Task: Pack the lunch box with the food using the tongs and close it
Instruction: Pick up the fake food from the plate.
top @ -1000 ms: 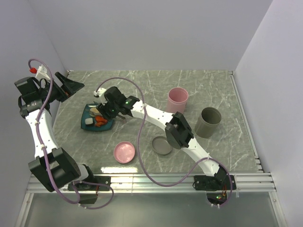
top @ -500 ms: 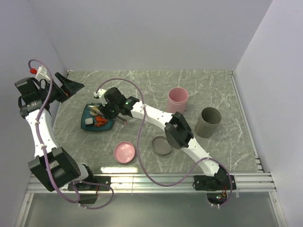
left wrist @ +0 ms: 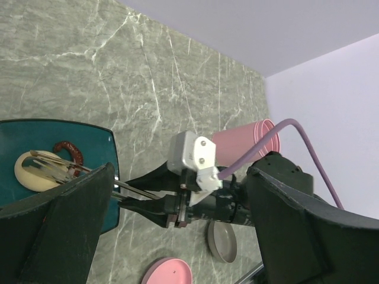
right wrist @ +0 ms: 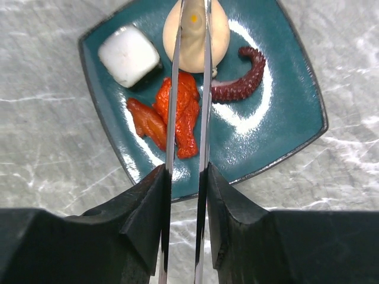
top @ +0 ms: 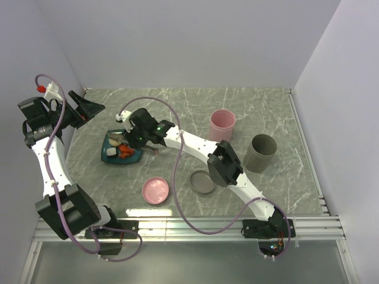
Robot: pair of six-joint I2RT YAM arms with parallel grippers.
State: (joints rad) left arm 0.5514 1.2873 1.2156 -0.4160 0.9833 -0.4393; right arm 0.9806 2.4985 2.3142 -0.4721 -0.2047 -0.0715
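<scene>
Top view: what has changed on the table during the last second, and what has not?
The right pincer, holding the tongs, pressed the tongs' arms closer together. Their tips are now over the round beige piece. No food was lifted. The left pincer, open, and everything else stayed put.

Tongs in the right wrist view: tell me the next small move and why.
Probably lift the right gripper so the tongs raise the round beige piece. Its jaws clamp the tongs, whose two arms run over that piece on the teal plate with a gap between them; whether the tips touch it is unclear.
</scene>
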